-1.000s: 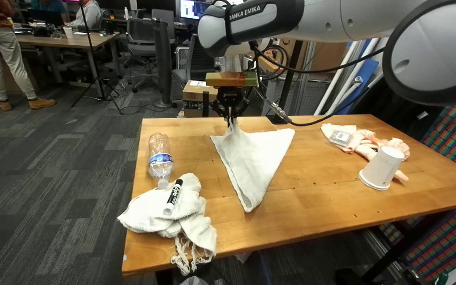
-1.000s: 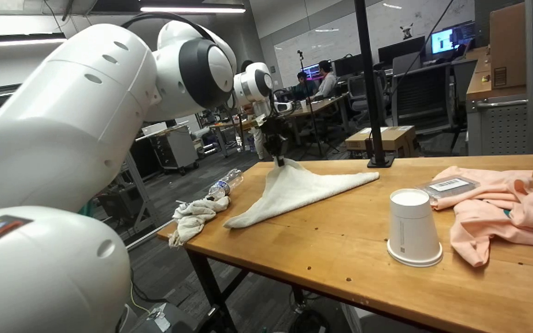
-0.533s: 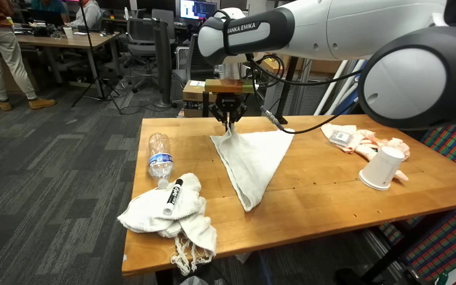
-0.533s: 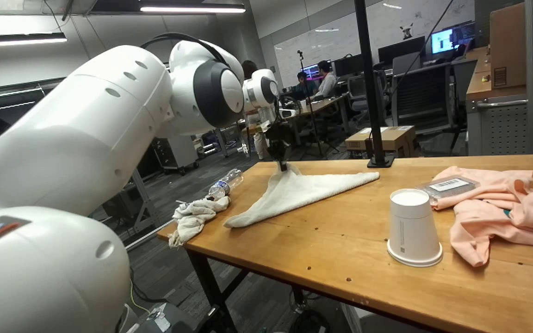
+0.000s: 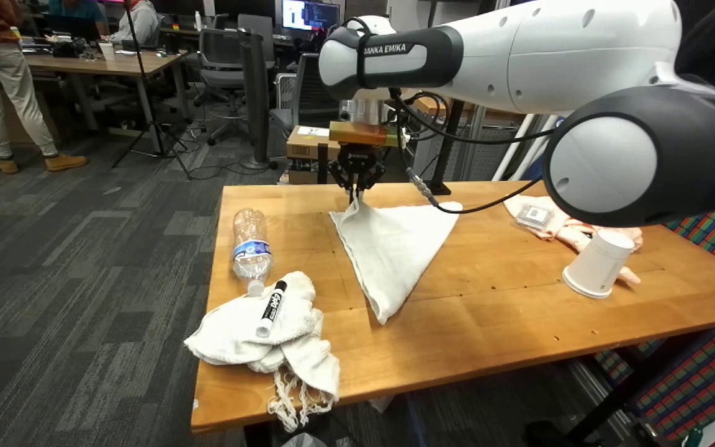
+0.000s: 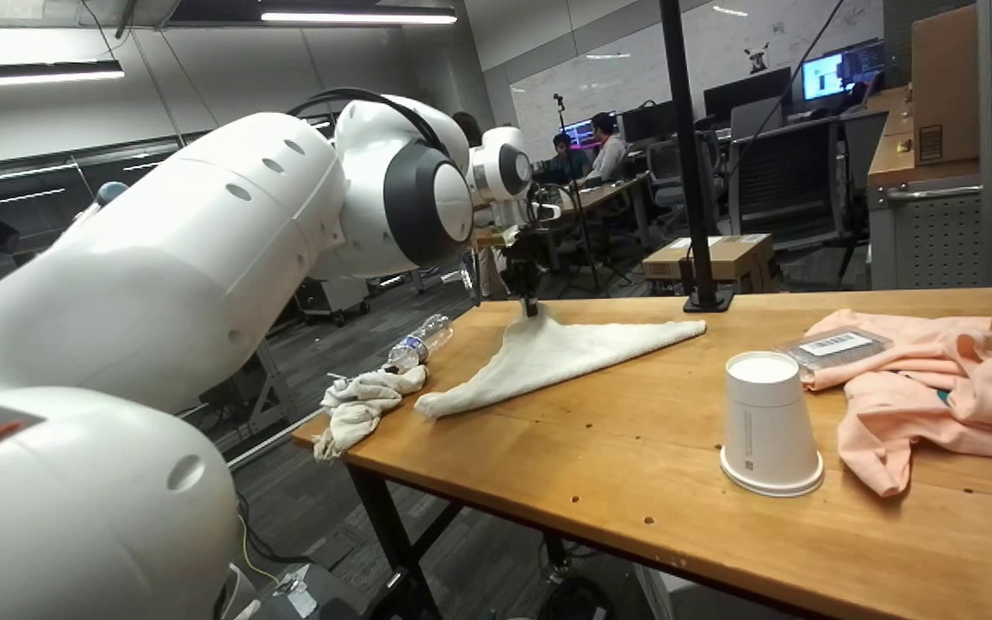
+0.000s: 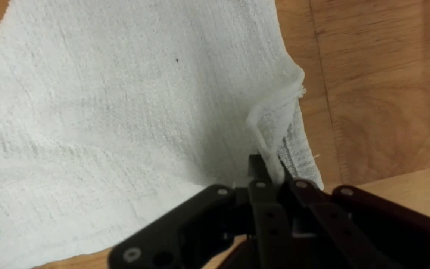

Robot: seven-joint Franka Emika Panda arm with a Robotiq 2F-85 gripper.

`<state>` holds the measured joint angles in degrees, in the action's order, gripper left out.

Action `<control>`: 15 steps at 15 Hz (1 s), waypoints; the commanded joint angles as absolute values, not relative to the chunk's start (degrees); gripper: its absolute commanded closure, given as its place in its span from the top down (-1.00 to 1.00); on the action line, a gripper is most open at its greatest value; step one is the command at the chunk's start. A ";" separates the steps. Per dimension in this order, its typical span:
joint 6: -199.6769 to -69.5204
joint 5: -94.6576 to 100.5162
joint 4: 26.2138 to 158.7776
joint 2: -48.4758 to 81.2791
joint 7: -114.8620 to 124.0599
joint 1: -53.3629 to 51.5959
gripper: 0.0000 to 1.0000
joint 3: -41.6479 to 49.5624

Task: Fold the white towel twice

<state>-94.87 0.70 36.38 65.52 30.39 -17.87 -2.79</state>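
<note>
The white towel [image 5: 395,248] lies on the table as a rough triangle, folded over on itself. It also shows in an exterior view [image 6: 561,349] and fills much of the wrist view [image 7: 125,112]. My gripper [image 5: 355,196] points down at the towel's far corner, near the table's back edge. In the wrist view the gripper [image 7: 271,168] is shut on a pinched ridge of the towel, between its dark fingers. The pinched corner is raised a little, and the rest of the towel lies on the table. The gripper also shows in an exterior view [image 6: 531,307].
A crumpled fringed cloth [image 5: 239,329] with a marker [image 5: 272,308] on it lies at the table's corner, beside a plastic bottle [image 5: 251,248]. An upturned white cup [image 6: 771,430], a pink cloth [image 6: 978,405] and a clear packet [image 6: 836,344] stand or lie at the other side.
The gripper has come down closer to the table, with the towel's corner still in it. The towel's tip opposite the gripper has slid slightly towards the back.
</note>
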 commanded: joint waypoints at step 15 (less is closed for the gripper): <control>-93.29 -0.42 35.58 64.20 12.93 -7.55 1.00 -4.89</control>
